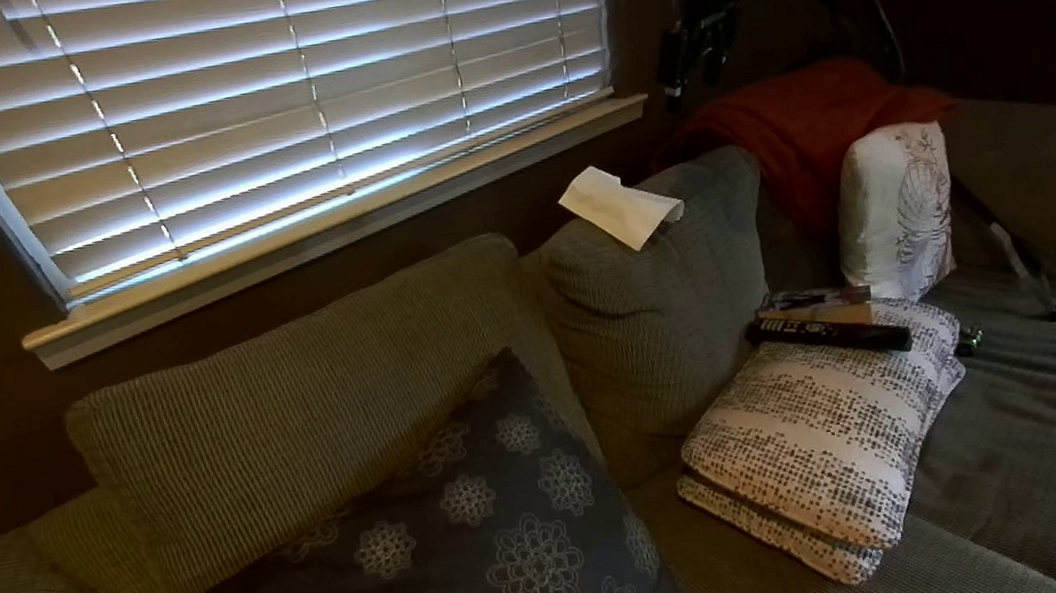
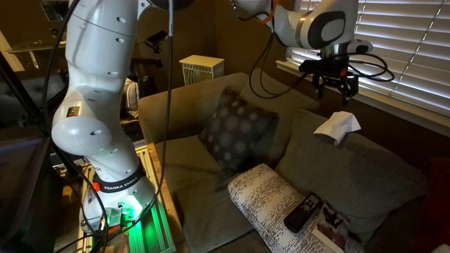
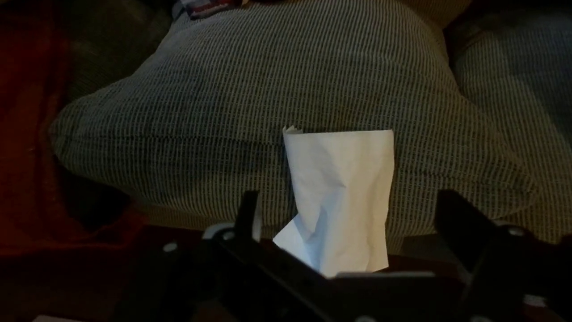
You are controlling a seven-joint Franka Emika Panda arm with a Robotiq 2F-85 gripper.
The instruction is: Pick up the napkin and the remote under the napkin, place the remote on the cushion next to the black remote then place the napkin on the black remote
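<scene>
The white napkin (image 1: 623, 207) lies draped over the top of a grey-green sofa back pillow and shows in both exterior views. The remote under the napkin is hidden from every camera. Above the napkin, and clear of it, hangs my gripper (image 2: 332, 99), fingers pointing down and spread apart with nothing held. In the wrist view the napkin (image 3: 342, 188) appears between the wide-apart fingertips, on the pillow below. On the off-white, dark-speckled cushion (image 2: 262, 191) rests the black remote (image 2: 302, 212), lying flat beside a small picture-covered booklet.
The booklet (image 2: 330, 225) sits on the cushion beside the black remote. Window blinds and a sill (image 1: 339, 234) run behind the sofa. A red cloth (image 1: 798, 112), a tall white pillow (image 1: 895, 211) and a dark flowered pillow (image 2: 235, 130) are also on the sofa.
</scene>
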